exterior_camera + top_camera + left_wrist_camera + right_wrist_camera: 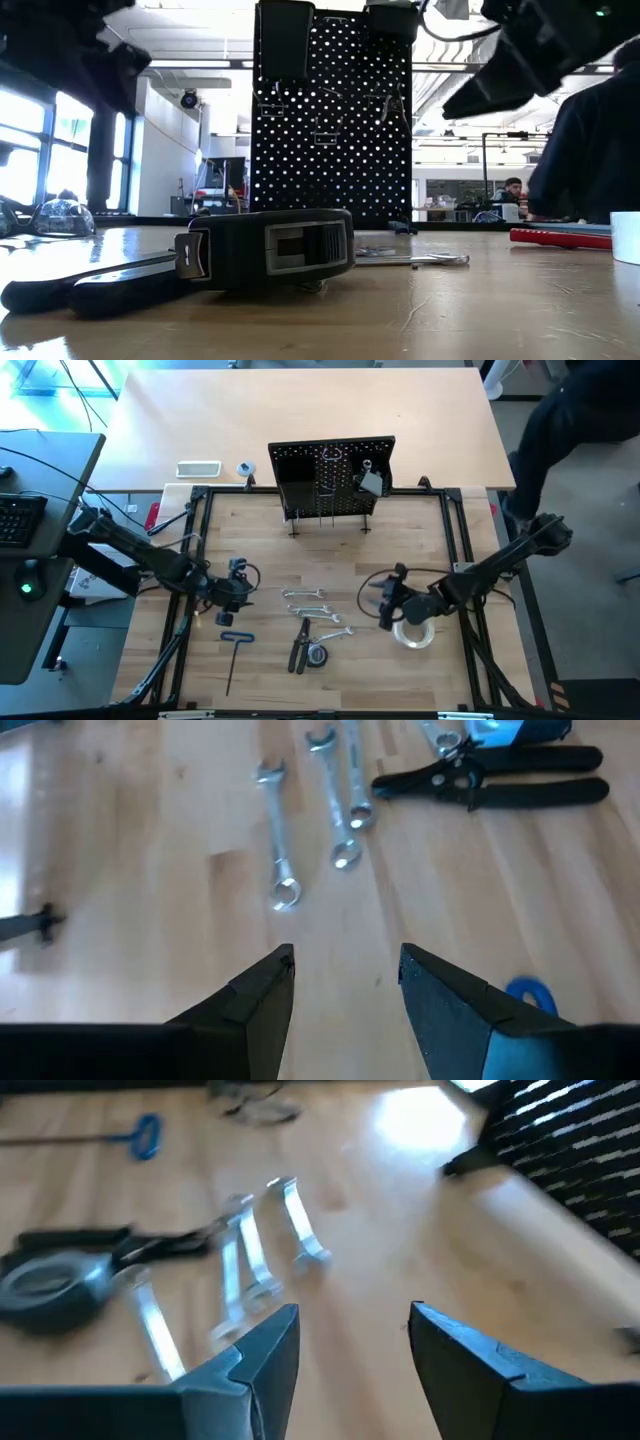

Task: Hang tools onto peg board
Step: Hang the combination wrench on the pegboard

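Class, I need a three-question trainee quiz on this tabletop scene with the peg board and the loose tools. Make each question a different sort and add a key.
1. True or false: the left tool grips one of the wrenches.
2. Multiple choice: the clear tape roll lies nearest to
A. the right tool
B. the blue T-handle hex key
C. the peg board
3. Fill in: the dark-handled pliers lie flat on the ____.

Key:
1. False; both tools are open and empty above the table.
2. A.
3. Table, not yet hung on the peg board.
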